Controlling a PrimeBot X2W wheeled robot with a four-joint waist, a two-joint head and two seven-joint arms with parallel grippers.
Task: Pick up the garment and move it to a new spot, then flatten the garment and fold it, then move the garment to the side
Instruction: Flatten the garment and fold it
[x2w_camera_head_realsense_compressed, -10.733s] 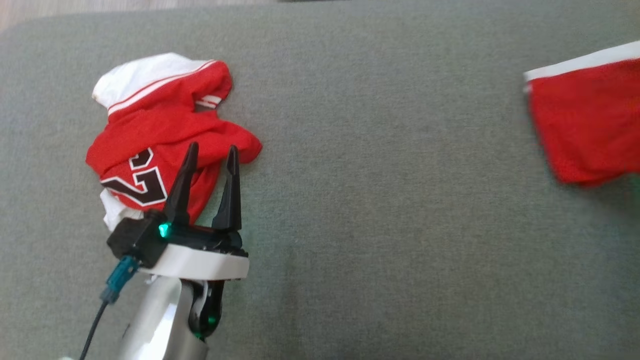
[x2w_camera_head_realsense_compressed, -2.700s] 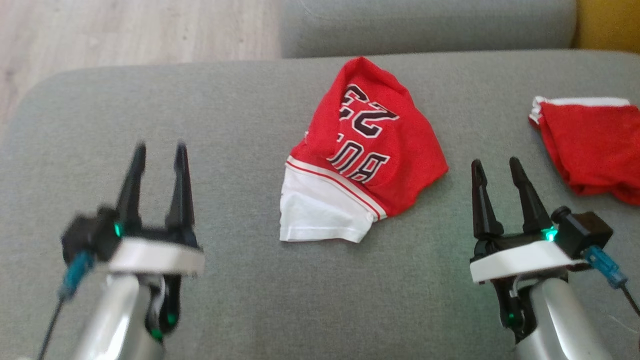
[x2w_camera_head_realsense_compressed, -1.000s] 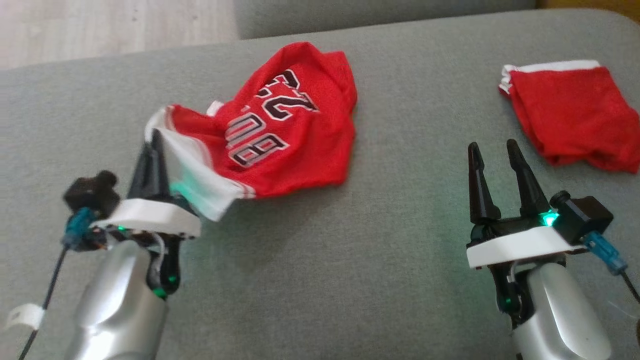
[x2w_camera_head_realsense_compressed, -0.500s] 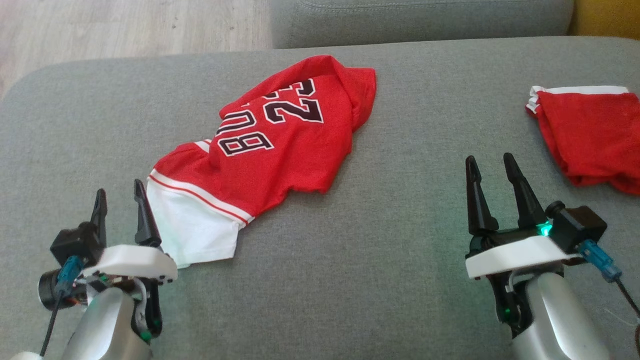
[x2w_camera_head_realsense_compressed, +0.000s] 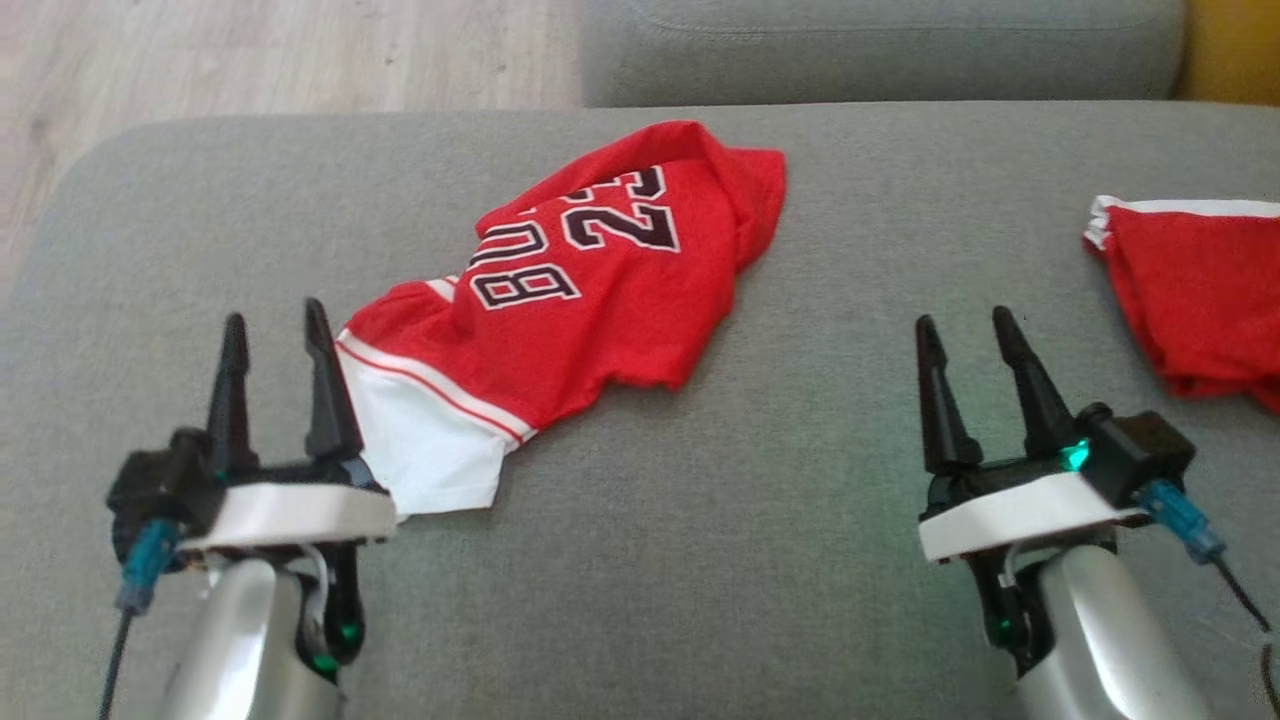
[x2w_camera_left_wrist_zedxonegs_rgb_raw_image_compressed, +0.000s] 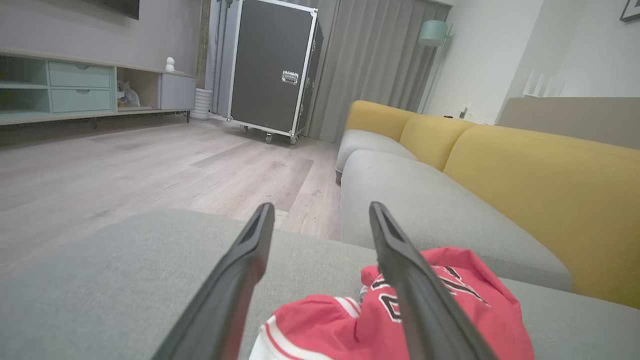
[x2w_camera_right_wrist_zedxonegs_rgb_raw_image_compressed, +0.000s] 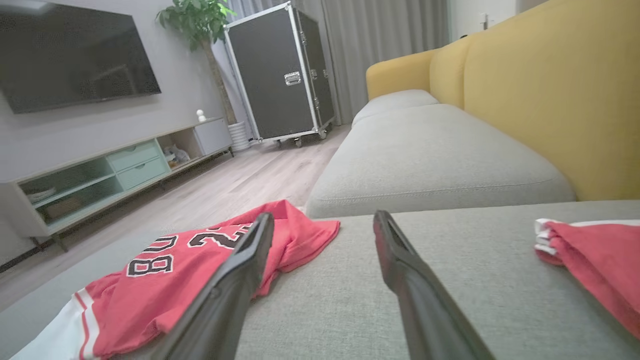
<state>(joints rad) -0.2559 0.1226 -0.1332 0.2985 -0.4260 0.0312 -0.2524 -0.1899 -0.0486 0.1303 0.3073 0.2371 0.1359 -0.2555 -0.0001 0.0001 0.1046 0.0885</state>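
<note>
You had left pincer (x2w_camera_head_realsense_compressed: 274, 315) and right pincer (x2w_camera_head_realsense_compressed: 964, 318) apart near the crumpled red jersey (x2w_camera_head_realsense_compressed: 600, 300); a one-layer pinch risked bunching it.

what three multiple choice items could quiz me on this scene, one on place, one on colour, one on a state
1. Where does the numbered jersey lie? A) grey sofa seat B) wooden floor C) TV shelf
2. What colour is the jersey's end nearest the left gripper? A) yellow B) white C) black
3. The left gripper's jaws are: A) shut on the jersey B) shut on nothing C) open
Answers: 1 A, grey cushion surrounds it; 2 B, a white panel lies beside the fingers; 3 C, the fingers stand apart.
</note>
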